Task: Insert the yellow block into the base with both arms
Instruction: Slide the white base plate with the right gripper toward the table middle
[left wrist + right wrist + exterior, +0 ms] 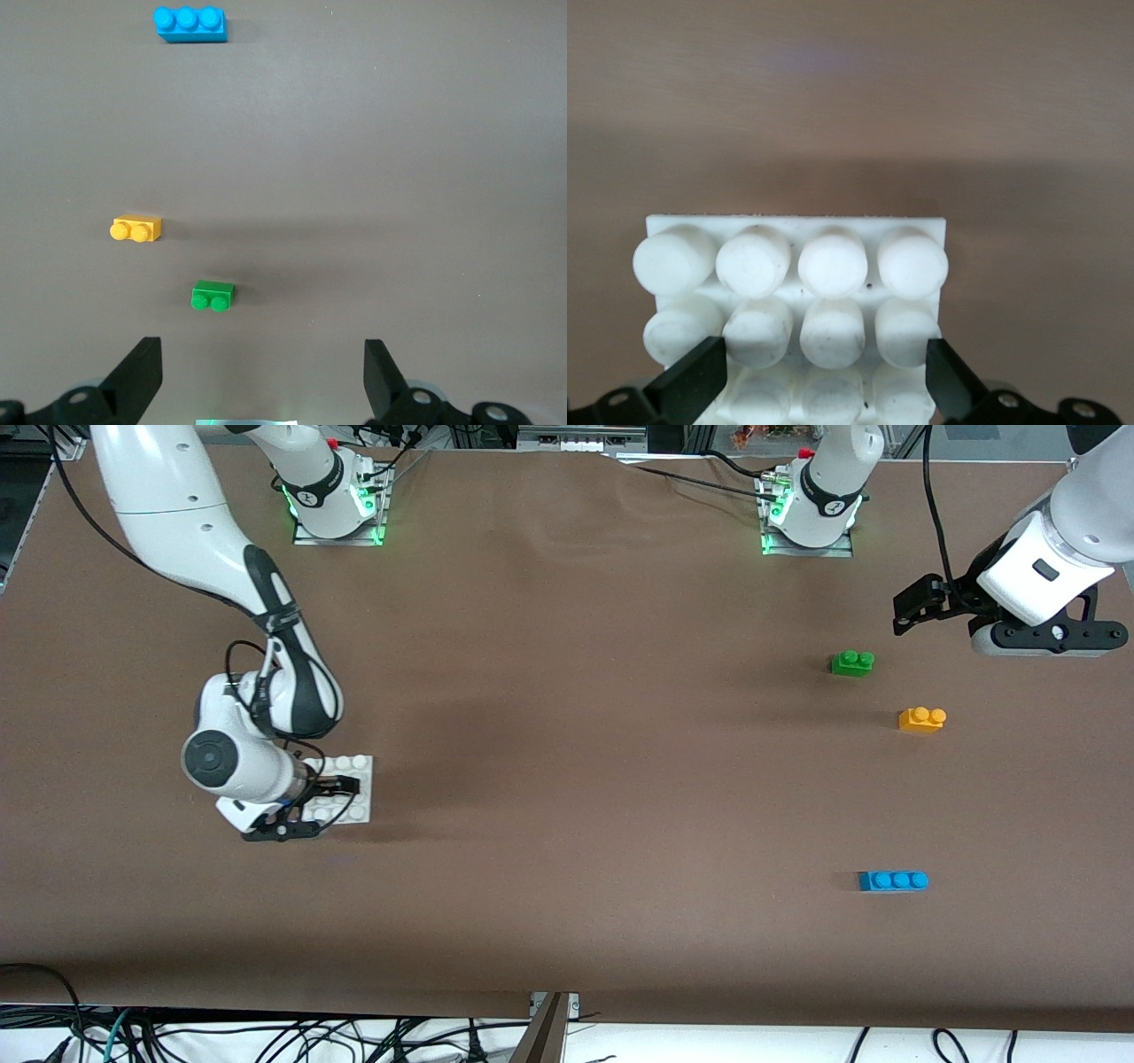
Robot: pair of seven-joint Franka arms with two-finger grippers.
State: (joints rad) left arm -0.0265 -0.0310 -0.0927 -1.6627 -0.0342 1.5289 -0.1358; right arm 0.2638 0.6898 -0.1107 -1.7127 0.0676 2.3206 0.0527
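Observation:
The yellow block point(921, 719) point(137, 228) lies alone on the brown table toward the left arm's end. My left gripper point(902, 613) point(261, 354) hangs open and empty above the table beside the green brick, well clear of the yellow block. The white studded base point(359, 766) point(797, 223) lies flat toward the right arm's end. My right gripper point(330, 806) point(824, 363) is open and low over the base. Its two fingers stand wide apart over the studs at the base's nearer part, and its hand hides part of the plate.
A green two-stud brick point(852, 662) point(213, 296) sits a little farther from the front camera than the yellow block. A blue three-stud brick point(893, 880) point(190, 23) lies nearer to that camera. Both arm bases stand along the table's back edge.

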